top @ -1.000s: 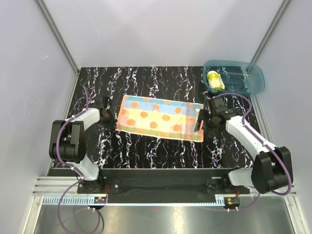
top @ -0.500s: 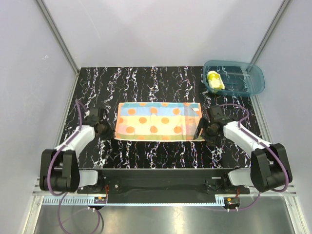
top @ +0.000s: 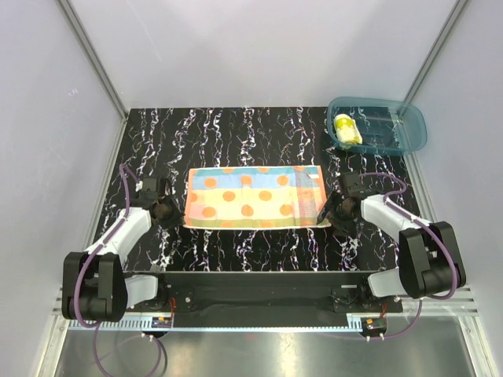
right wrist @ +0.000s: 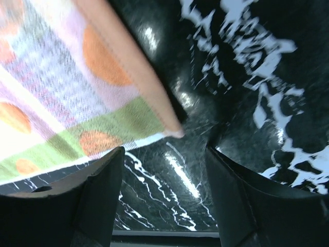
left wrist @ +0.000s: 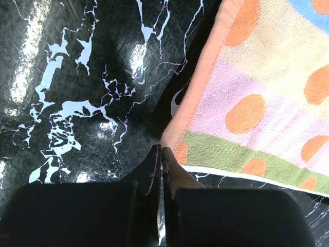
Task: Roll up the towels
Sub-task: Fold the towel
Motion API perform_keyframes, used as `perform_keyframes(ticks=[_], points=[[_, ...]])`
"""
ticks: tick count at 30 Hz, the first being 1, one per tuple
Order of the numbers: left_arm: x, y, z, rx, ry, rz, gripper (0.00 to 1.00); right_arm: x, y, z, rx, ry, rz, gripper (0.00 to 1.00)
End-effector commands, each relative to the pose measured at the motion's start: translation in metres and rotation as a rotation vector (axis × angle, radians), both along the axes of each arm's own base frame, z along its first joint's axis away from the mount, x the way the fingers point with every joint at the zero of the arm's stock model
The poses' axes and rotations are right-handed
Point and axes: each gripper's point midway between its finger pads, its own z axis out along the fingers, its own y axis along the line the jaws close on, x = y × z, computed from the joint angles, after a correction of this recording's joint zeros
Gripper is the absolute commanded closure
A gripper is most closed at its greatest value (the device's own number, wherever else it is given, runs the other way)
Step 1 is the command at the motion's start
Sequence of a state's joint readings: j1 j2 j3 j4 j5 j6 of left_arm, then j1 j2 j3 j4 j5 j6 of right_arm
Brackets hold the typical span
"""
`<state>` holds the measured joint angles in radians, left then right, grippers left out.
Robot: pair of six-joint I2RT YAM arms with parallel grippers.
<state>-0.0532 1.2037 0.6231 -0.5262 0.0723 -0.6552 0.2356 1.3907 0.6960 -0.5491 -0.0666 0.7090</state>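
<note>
top view: the orange towel lies flat and unrolled in the middle of the counter. the yellow towel sits as a small bundle in the bin, beyond the orange towel's far-right corner, so that one looks done and the orange one is all left to roll. the left pincer is at the orange towel's near-left corner and the right pincer at its near-right corner; from up here neither opening can be read. left wrist view: the jaws are pressed together with hardly a gap, and the towel's near-left corner runs right into the tips, so it looks nipped there, low against the counter. right wrist view: the jaws stand wide apart and hold nothing. the near-right corner sits between and just beyond them, seemingly a touch off the counter, judging by the dark shadow under its edge. only this view shows that lift.
</note>
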Motion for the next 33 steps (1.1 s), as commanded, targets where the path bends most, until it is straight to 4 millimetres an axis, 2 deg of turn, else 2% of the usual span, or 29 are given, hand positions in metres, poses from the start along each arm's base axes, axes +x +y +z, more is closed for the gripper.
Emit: perform_keyframes(ticks=[1,5,6,8,15,21,23,24,26,33], points=[[0.005,0.003,0.007,0.016,-0.038,-0.003,1.0,0.022,-0.015,0.007,-0.028,-0.054,-0.038,0.3],[0.006,0.002,0.006,0.014,-0.036,-0.006,1.0,0.026,-0.025,0.004,-0.035,-0.051,-0.054,0.31],[0.006,0.002,0.006,0.014,-0.036,-0.008,1.0,0.028,-0.024,0.004,-0.027,-0.051,-0.052,0.32],[0.007,0.002,0.005,0.013,-0.035,-0.007,1.0,0.028,-0.021,0.001,-0.015,-0.044,-0.041,0.39],[0.008,0.003,0.005,0.018,-0.034,-0.006,1.0,0.021,-0.011,-0.011,0.047,-0.024,-0.034,0.46],[0.008,0.003,0.008,0.018,-0.036,-0.001,1.0,0.017,-0.007,-0.016,0.069,-0.015,-0.013,0.73],[0.007,0.003,0.011,0.017,-0.041,0.004,1.0,0.018,-0.008,-0.013,0.064,-0.03,-0.009,0.83],[0.007,0.004,0.013,0.019,-0.044,0.007,1.0,0.017,-0.008,-0.011,0.061,-0.03,-0.007,0.91],[0.004,0.005,0.016,0.018,-0.038,0.009,1.0,0.018,-0.008,-0.004,0.064,-0.052,-0.001,0.98],[-0.001,0.006,0.042,-0.013,-0.077,0.026,1.0,0.012,-0.007,0.023,0.081,-0.089,-0.001,1.0]])
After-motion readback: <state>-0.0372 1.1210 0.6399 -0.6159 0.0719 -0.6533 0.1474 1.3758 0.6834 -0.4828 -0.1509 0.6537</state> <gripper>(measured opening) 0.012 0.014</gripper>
